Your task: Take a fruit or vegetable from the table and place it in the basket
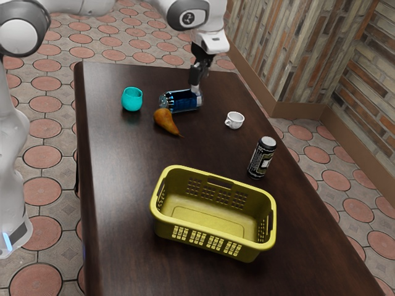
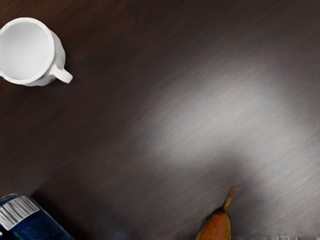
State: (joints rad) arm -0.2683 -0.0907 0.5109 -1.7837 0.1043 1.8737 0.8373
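Nearest your exterior camera sat one yellow basket (image 1: 213, 246), upright, slotted sides, nothing inside. Your pear (image 1: 165, 121) lay on its side on the dark wood counter (image 1: 120, 166), outside the basket, close beside the bottle (image 1: 181, 101). Pear looks: orange-brown with darker mottling, fat rounded body tapering to a thin stem, stem end toward the basket in the exterior view. Labels: the bottle, blue and on its side, had a white barcode patch plus fine print too small for you to read. The black can (image 1: 262, 158) stood upright with a pale label panel, writing unreadable. You had no legible brand anywhere. Counts: one pear, one basket, one bottle, one can, one plain white mug (image 2: 26, 52), one turquoise cup (image 1: 132, 100). Your tool (image 1: 197, 82) was over the bottle's end; you couldn't tell whether it was wide, narrow or holding anything.
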